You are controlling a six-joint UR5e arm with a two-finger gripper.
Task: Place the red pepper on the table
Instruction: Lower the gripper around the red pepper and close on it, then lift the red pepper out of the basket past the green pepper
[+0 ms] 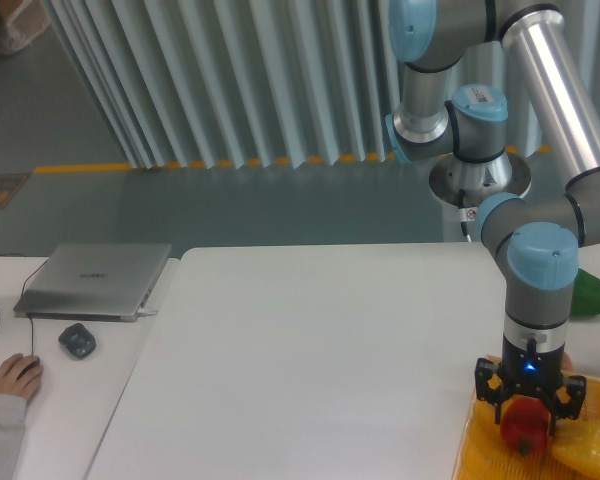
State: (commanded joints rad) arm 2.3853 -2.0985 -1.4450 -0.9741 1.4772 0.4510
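One red pepper (523, 424), one yellow pepper (587, 446), one green pepper (588, 293); jaws straddle the red one, grip unclear.

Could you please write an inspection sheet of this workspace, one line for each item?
Surface: white table, mostly bare in the middle.
Job's things: red pepper sits in the yellow basket at the right edge, not yet on the table.
Clutter: yellow pepper beside the red one in the basket; green pepper further back on the right.
Hand: the hand is lowered over the red pepper, fingers on both sides; whether it is closed cannot be told.
Cables: a thin cable at the far left near the laptop.
Surroundings: laptop, mouse and a person's hand on the side desk; ribbed grey wall behind.
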